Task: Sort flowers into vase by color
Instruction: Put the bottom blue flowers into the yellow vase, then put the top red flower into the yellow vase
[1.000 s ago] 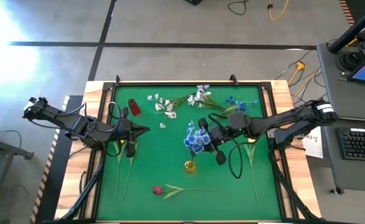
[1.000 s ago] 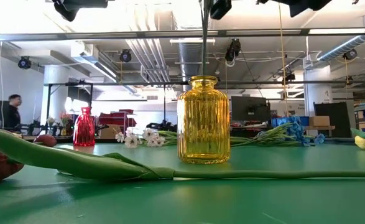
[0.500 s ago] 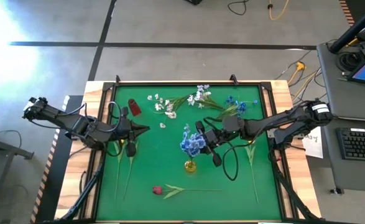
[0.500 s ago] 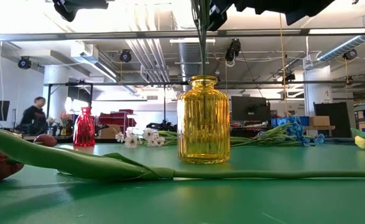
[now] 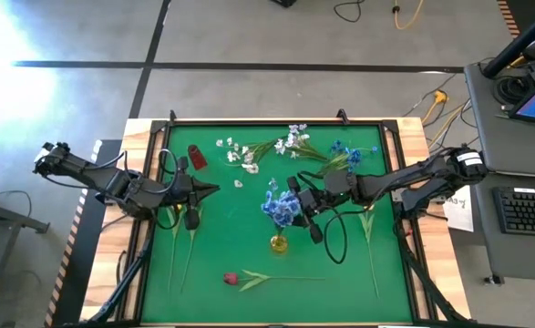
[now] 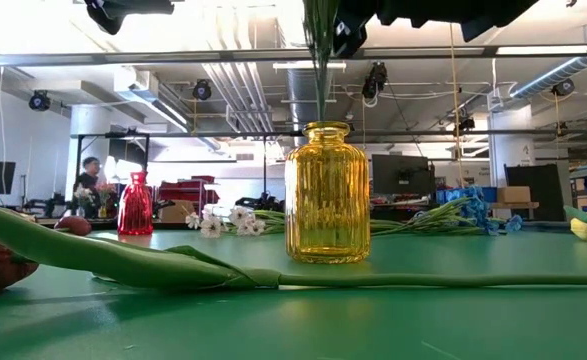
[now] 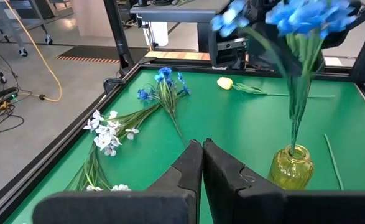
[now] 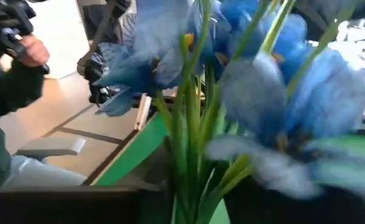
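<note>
My right gripper hangs over the yellow glass vase and is opening to let go of a bunch of blue flowers. Their green stems drop straight to the vase's mouth. My left gripper is shut, holds nothing and waits left of the vase. A small red vase stands at the far left. White sprays and more blue flowers lie along the far edge. A red tulip lies near the near edge, a yellow tulip on the right. My right gripper is letting go of the blue bunch at the upper stems, just under the blooms. It comes level from the table's right, fingers across the stems. The bunch is upright below the fingers, its lower stem ends at the yellow vase's mouth. The blooms hide the fingertips.
Long green stems lie on the mat's left side, and another stem on its right. The raised table rim borders the green mat. A person moves in the room behind, and a hand shows beyond the table.
My right gripper has carried the blue bunch a little toward the table's left, bringing the blooms more nearly above the yellow vase. The stems have shifted left with it over the vase's mouth. The left arm has kept still.
</note>
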Controlling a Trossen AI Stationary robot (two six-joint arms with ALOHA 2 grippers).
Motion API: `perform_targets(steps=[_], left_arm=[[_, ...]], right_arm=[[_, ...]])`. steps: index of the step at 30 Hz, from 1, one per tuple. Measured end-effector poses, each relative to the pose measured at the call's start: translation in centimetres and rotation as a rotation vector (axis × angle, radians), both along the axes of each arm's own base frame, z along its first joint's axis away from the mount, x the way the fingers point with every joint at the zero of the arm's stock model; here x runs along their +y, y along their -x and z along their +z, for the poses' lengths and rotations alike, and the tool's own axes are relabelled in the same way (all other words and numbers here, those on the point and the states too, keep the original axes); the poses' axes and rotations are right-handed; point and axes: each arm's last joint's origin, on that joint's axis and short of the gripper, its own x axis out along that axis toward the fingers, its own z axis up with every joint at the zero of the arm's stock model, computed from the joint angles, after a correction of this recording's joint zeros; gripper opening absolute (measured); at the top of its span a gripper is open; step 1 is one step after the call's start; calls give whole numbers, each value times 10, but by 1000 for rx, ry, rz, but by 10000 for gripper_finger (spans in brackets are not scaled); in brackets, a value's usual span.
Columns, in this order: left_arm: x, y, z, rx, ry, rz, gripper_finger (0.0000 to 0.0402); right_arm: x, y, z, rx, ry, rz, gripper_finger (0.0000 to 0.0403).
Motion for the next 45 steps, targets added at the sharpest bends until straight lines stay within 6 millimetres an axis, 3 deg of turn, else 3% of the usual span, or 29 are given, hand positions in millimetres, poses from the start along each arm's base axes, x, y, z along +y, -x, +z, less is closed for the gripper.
perform_targets(steps=[8, 23, 37, 45], left_arm=[[0, 0, 0, 0, 0, 0, 0], [0, 0, 0, -3, 8, 2, 0], [0, 0, -1, -9, 49, 16, 0], [0, 1, -3, -10, 115, 42, 0]], right_arm=[[0, 3, -3, 67, -11, -5, 194], [-1, 10, -13, 261, -87, -28, 311], [-4, 30, -3, 394, -190, -63, 338], [-4, 39, -15, 600, -275, -121, 334]])
